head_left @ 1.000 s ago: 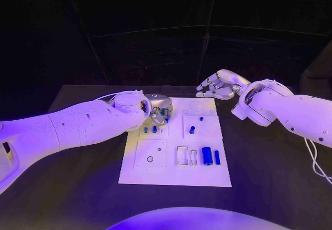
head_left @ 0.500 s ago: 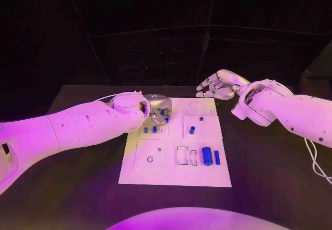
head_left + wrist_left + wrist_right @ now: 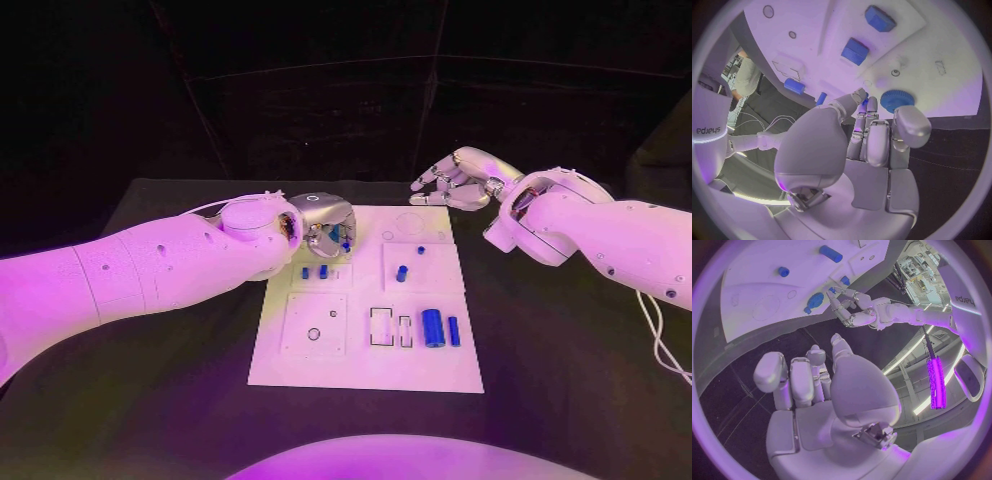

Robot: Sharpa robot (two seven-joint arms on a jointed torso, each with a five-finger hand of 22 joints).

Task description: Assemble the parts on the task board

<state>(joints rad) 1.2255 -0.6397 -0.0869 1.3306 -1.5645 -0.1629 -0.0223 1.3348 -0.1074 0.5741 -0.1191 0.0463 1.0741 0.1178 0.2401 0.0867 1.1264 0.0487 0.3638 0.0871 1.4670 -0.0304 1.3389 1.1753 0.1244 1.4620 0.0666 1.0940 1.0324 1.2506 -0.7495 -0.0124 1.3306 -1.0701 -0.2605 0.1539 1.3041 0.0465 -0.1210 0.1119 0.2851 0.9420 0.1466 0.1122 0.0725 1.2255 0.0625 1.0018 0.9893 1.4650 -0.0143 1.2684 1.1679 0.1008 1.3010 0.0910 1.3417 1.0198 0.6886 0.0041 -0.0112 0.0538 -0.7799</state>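
Task board (image 3: 361, 360) flat mid-table, long axis running away from robot, blue parts (image 3: 431, 326) lying lengthwise along it, left hand (image 3: 326, 226) fingertips pinching small blue part over far-left corner, right hand (image 3: 459, 181) curled, holding nothing, off far-right corner.

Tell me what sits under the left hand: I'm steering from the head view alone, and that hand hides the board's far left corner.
Observer: The left wrist view shows a round blue part lying on the task board, close by the left hand.
Operator: Is the hand holding it?
Observer: No, it lies beside the fingertips. A blue speck shows at them; I cannot tell whether it is pinched.
Operator: And the right hand's palm?
Observer: The right wrist view shows the right hand with fingers apart, nothing in them.
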